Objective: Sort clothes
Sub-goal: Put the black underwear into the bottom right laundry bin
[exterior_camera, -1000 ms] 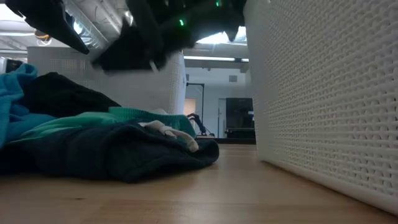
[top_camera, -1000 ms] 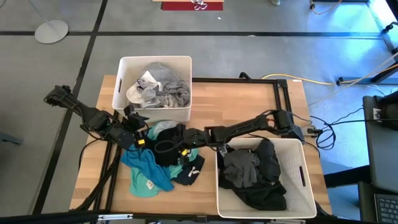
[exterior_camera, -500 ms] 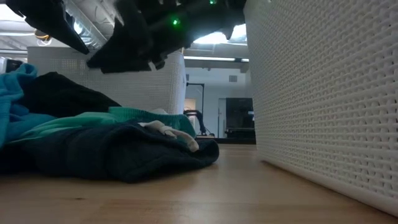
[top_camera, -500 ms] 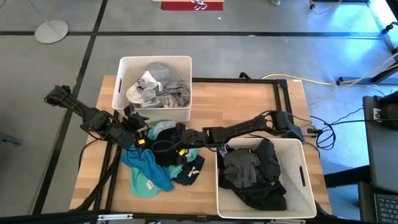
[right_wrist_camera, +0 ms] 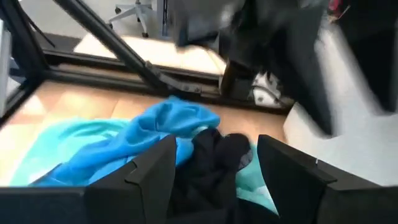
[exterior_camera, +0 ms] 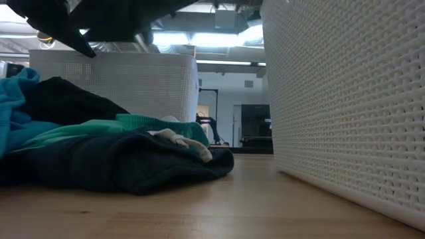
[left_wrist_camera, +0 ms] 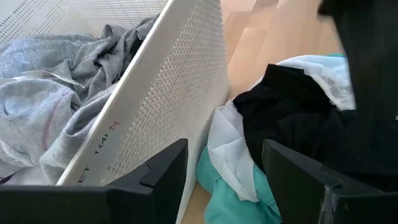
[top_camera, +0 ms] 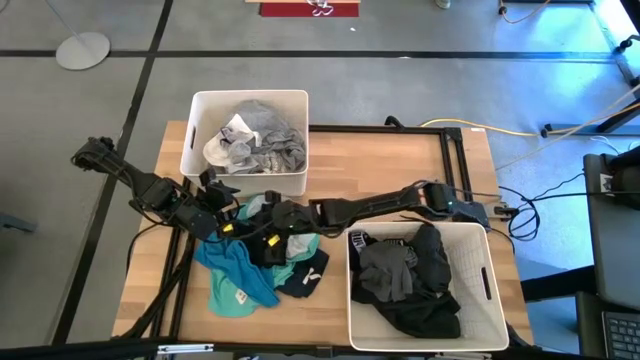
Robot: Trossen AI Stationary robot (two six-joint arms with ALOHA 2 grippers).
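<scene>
As my right pincer (top_camera: pixel 268 237) slid further left than a moment before, fingers apart, it hung over the crumpled soft clothes (top_camera: pixel 255 262), black cloth right beneath it; my left pincer (top_camera: pixel 228 216) waited alongside, fingers apart, by the perforated white bin (top_camera: pixel 190 150).

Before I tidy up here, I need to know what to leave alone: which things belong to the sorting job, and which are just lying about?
Part of the job:
clothes pile
grey clothes in back bin
dark clothes in front bin

Just lying about:
yellow cable
round stand base
</scene>
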